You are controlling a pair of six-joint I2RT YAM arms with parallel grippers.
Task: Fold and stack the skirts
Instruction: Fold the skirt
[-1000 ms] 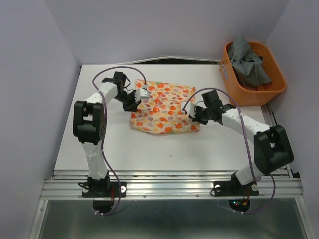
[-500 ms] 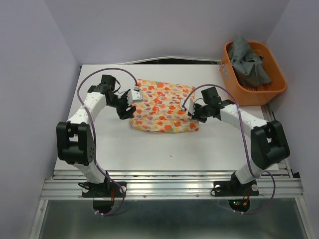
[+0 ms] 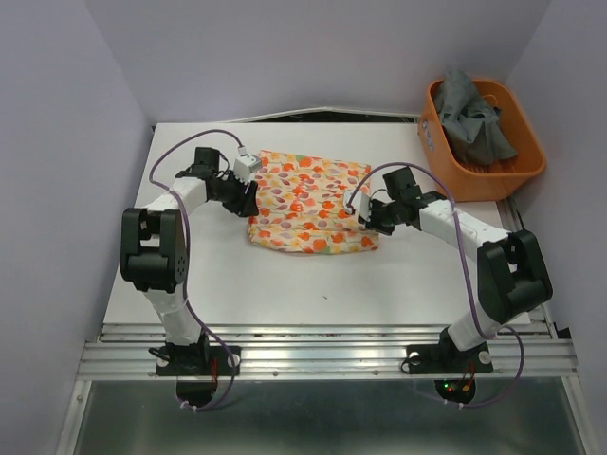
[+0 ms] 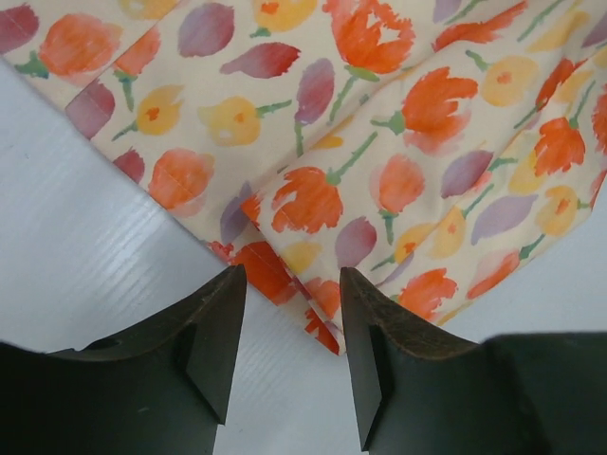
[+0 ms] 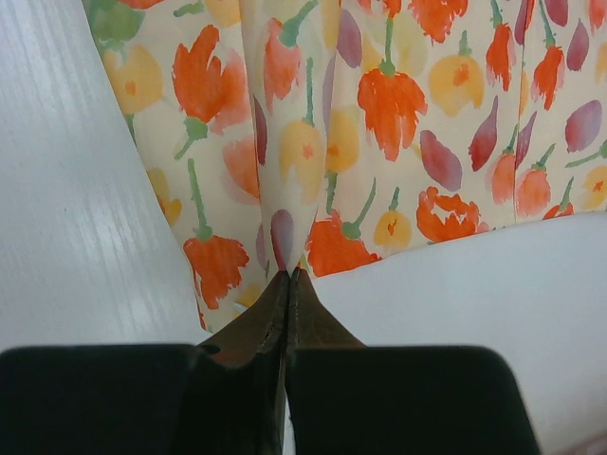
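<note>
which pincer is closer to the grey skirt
Right. The right pincer is at the right edge of the printed skirt, below-left of the grey skirt; the left pincer is across at the left edge.

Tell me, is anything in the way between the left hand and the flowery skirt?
Nothing visible. The left hand is open, its fingers on either side of the skirt edge, with only the skirt and bare table under them.
</note>
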